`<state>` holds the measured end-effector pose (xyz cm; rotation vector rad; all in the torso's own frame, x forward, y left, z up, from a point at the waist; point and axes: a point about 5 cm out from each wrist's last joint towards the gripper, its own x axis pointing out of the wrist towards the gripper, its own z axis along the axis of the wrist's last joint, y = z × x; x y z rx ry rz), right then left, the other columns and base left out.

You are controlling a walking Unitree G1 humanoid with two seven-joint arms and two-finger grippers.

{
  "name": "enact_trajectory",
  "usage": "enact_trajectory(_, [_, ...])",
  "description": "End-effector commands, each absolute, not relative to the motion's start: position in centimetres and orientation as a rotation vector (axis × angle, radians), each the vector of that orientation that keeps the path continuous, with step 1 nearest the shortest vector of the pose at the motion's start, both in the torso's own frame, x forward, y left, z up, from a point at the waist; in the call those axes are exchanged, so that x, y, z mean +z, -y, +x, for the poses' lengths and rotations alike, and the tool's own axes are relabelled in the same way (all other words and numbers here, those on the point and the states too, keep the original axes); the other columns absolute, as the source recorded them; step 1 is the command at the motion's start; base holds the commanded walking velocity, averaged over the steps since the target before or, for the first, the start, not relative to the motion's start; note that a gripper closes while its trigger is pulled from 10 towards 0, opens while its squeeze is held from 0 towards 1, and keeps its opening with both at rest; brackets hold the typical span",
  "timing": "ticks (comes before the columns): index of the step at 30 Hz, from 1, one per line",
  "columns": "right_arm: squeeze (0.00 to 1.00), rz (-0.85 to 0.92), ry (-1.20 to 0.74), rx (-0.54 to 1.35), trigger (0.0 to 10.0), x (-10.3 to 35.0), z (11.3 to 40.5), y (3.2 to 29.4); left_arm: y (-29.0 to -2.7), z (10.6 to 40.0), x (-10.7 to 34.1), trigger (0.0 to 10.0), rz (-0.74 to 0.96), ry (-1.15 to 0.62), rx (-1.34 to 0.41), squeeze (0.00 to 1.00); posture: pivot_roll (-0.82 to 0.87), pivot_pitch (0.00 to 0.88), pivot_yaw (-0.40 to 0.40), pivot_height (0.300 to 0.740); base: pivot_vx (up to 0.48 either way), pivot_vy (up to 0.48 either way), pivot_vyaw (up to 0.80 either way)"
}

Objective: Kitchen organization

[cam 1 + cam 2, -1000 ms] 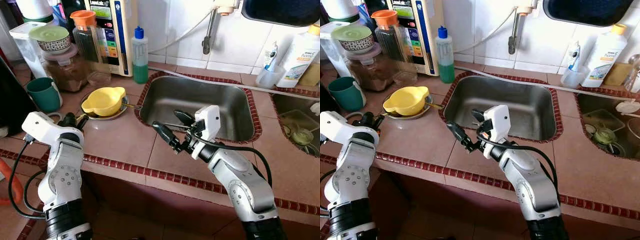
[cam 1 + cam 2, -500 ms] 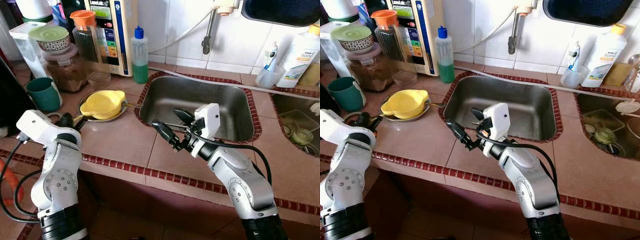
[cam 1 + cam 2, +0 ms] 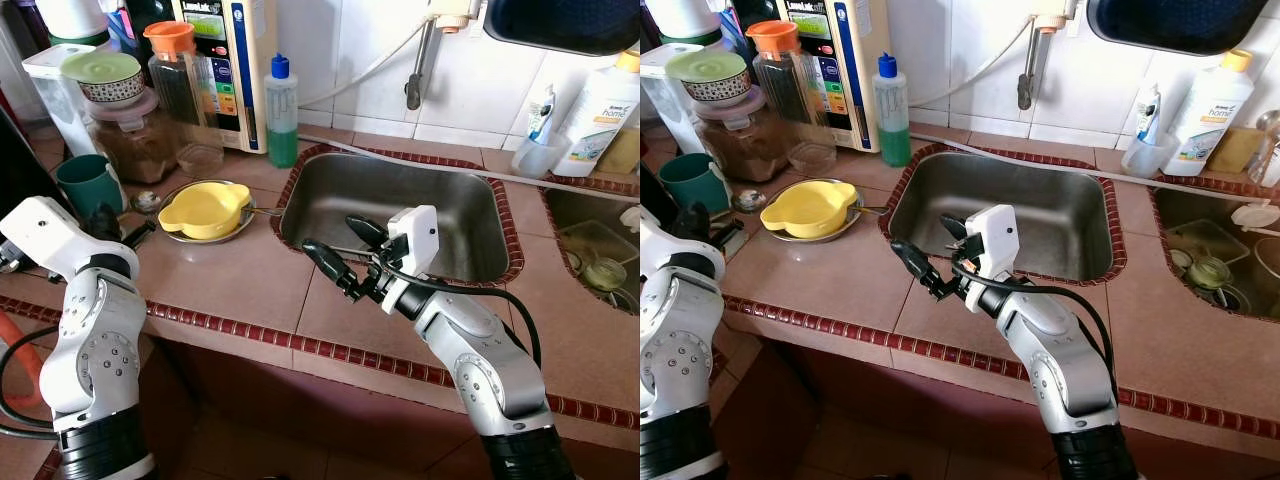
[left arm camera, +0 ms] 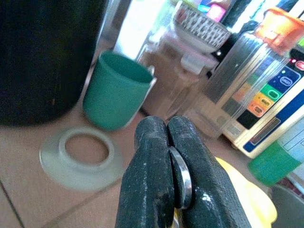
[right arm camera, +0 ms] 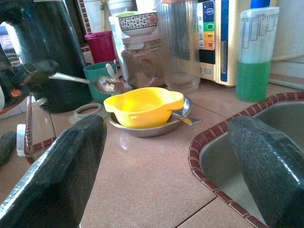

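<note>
My left gripper point(image 3: 108, 222) is shut on the handle of a metal spoon point(image 3: 145, 200), held well above the counter between the green cup point(image 3: 88, 185) and the yellow bowl point(image 3: 205, 208). The left wrist view has both fingers point(image 4: 152, 190) pressed on the spoon handle point(image 4: 182, 178). The yellow bowl sits in a shallow metal plate point(image 3: 172, 233), with another utensil point(image 3: 262, 211) sticking out toward the sink. My right gripper point(image 3: 331, 236) hangs open over the counter at the front left corner of the steel sink point(image 3: 400, 210), holding nothing.
Jars, a patterned bowl point(image 3: 105, 78) and a water purifier point(image 3: 222, 60) crowd the back left. A green soap bottle point(image 3: 281, 110) stands by the sink. A white ring point(image 4: 80, 156) lies near the cup. A second sink point(image 3: 600, 260) with dishes is at right.
My left gripper has drawn back to the left, away from the plate, carrying the spoon with it. The right arm has stayed put.
</note>
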<state>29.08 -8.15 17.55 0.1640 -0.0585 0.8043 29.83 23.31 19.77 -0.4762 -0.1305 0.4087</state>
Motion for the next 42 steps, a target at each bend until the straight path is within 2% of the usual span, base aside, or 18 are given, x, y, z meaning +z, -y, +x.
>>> enact_trajectory(1, [0.00, 0.162, 0.081, 0.791, 10.0, 18.1, 29.4, 8.4, -23.2, 30.1, 20.6, 0.0, -0.439, 0.169, 0.387, 0.00, 0.04, 0.033, 0.013, 0.740, 0.000, 0.000, 0.00])
enact_trajectory(8, [0.00, 0.162, 0.084, 0.790, 10.0, 18.1, 29.5, 8.4, -22.9, 30.6, 21.9, 0.0, -0.365, 0.235, 0.329, 0.00, 0.04, 0.031, 0.012, 0.740, 0.000, 0.000, 0.00])
enact_trajectory(18, [0.00, 0.163, 0.088, 0.787, 10.0, 18.2, 29.6, 8.3, -21.7, 31.0, 24.7, 0.0, -0.134, 0.396, 0.205, 0.00, 0.04, 0.027, 0.012, 0.740, 0.000, 0.000, 0.00])
enact_trajectory(22, [0.00, 0.163, 0.092, 0.784, 10.0, 18.2, 29.7, 8.3, -20.8, 31.4, 25.5, 0.2, -0.115, 0.427, 0.161, 0.00, 0.04, 0.024, 0.014, 0.740, 0.000, 0.000, 0.00])
enact_trajectory(25, [0.00, 0.164, 0.095, 0.775, 10.0, 18.3, 29.8, 8.4, -19.6, 31.9, 26.2, 2.5, -0.166, 0.452, 0.085, 0.00, 0.04, 0.021, 0.018, 0.740, 0.000, 0.000, 0.00])
enact_trajectory(26, [0.00, 0.164, 0.096, 0.773, 10.0, 18.2, 29.8, 8.4, -19.3, 32.1, 26.3, 3.0, -0.182, 0.454, 0.070, 0.00, 0.04, 0.021, 0.018, 0.740, 0.000, 0.000, 0.00])
enact_trajectory(27, [0.00, 0.166, 0.096, 0.769, 10.0, 18.2, 29.9, 8.4, -18.9, 32.2, 26.4, 3.0, -0.195, 0.458, 0.051, 0.00, 0.03, 0.022, 0.019, 0.740, 0.000, 0.000, 0.00])
enact_trajectory(28, [0.00, 0.170, 0.098, 0.760, 10.0, 18.3, 29.9, 8.5, -18.0, 32.5, 26.6, 3.8, -0.230, 0.460, 0.005, 0.00, 0.03, 0.020, 0.023, 0.740, 0.000, 0.000, 0.00])
enact_trajectory(37, [0.00, 0.183, 0.105, 0.727, 10.0, 18.4, 30.1, 8.9, -15.3, 33.4, 26.7, 4.2, -0.411, 0.433, -0.100, 0.00, 0.02, 0.024, 0.032, 0.740, 0.000, 0.000, 0.00])
enact_trajectory(38, [0.00, 0.184, 0.106, 0.717, 10.0, 18.4, 30.2, 9.0, -14.8, 33.6, 26.7, 4.8, -0.441, 0.423, -0.116, 0.00, 0.02, 0.027, 0.034, 0.740, 0.000, 0.000, 0.00])
enact_trajectory(39, [0.00, 0.186, 0.109, 0.701, 10.0, 18.4, 30.3, 9.2, -13.8, 33.9, 26.6, 4.9, -0.493, 0.400, -0.153, 0.00, 0.02, 0.031, 0.036, 0.740, 0.000, 0.000, 0.00])
enact_trajectory(40, [0.00, 0.185, 0.109, 0.695, 10.0, 18.4, 30.4, 9.3, -13.4, 34.0, 26.6, 5.6, -0.505, 0.391, -0.167, 0.00, 0.02, 0.032, 0.037, 0.740, 0.000, 0.000, 0.00])
enact_trajectory(42, [0.00, 0.185, 0.109, 0.692, 10.0, 18.4, 30.4, 9.3, -13.2, 34.0, 26.5, 5.6, -0.515, 0.386, -0.181, 0.00, 0.02, 0.032, 0.037, 0.740, 0.000, 0.000, 0.00])
